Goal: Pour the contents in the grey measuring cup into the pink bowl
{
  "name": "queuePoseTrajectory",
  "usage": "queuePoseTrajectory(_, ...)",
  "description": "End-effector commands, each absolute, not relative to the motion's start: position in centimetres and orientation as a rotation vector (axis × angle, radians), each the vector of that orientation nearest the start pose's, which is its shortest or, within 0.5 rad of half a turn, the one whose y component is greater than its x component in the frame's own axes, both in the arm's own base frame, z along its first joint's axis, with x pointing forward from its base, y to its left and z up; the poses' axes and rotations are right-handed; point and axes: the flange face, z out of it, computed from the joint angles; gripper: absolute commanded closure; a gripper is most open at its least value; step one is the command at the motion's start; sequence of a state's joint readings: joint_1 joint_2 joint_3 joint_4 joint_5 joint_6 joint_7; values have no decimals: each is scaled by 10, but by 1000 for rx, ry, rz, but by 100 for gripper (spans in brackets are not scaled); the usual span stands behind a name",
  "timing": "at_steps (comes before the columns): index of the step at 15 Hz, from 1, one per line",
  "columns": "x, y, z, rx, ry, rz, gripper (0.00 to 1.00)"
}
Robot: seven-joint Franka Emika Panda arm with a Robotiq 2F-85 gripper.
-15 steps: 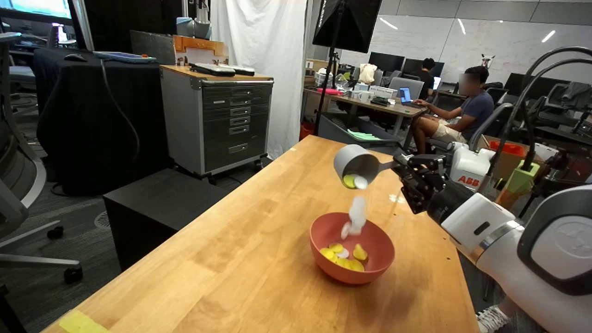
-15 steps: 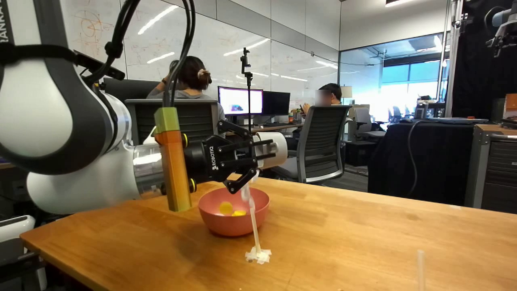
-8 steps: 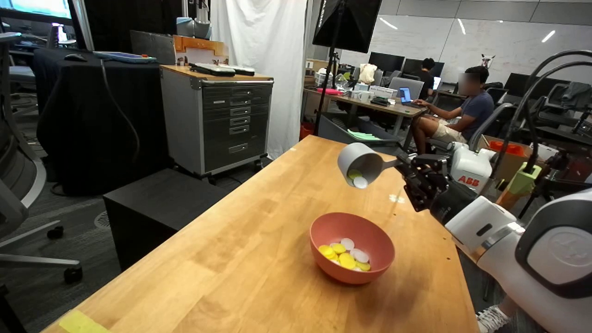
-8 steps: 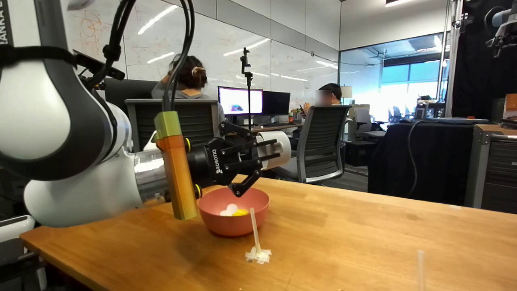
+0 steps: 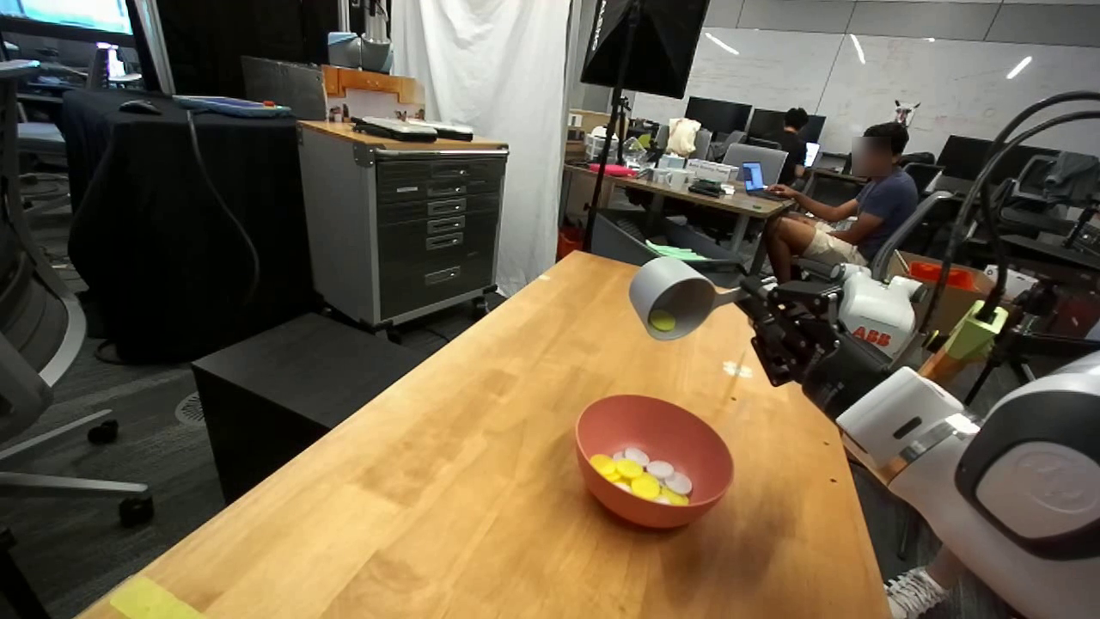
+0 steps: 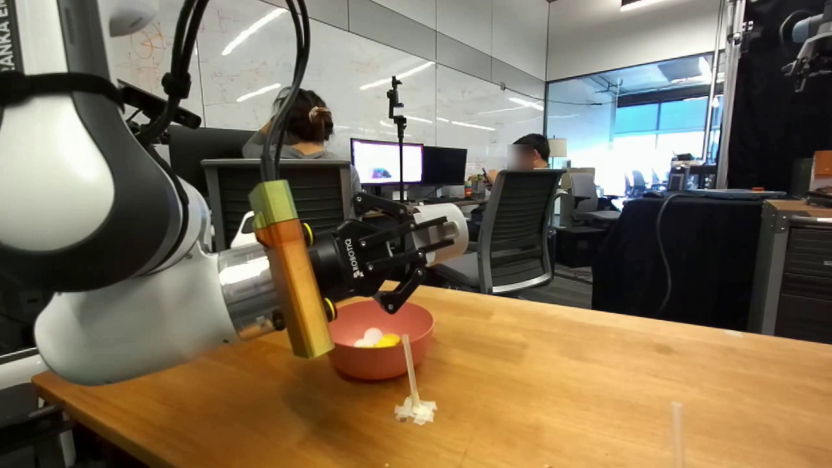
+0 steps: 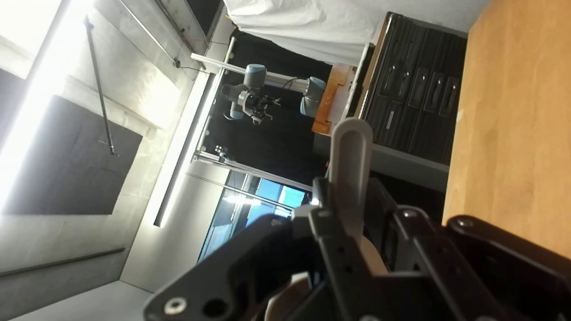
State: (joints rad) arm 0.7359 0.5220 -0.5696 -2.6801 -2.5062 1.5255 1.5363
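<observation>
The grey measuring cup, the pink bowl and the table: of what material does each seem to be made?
Grey measuring cup: probably matte plastic; its moulded-looking handle shows no metallic glint in the wrist view.
Pink bowl: likely plastic, smooth and matte; even colour, but ceramic is possible.
Table: apparently wood, satin; joined strips vary in tone.

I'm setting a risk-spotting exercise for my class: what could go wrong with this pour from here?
1. At least one yellow piece lies inside the tipped grey measuring cup; levelling the cup now would probably leave it behind.
2. If that piece slides out as the cup moves off, it could miss the pink bowl and hit the table.
3. The gripper holds the cup by its handle, so shaking might twist it.
</observation>
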Motion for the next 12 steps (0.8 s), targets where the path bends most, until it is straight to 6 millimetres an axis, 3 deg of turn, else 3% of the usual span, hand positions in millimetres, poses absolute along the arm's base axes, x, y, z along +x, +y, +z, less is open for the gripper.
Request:
queuePoseTrajectory(1, 407, -34, 145, 994, 917, 850, 94)
queuePoseTrajectory(8, 404, -43, 144, 1067, 916, 838, 94)
queuePoseTrajectory(12, 399, -37, 143, 1241, 943, 786, 94)
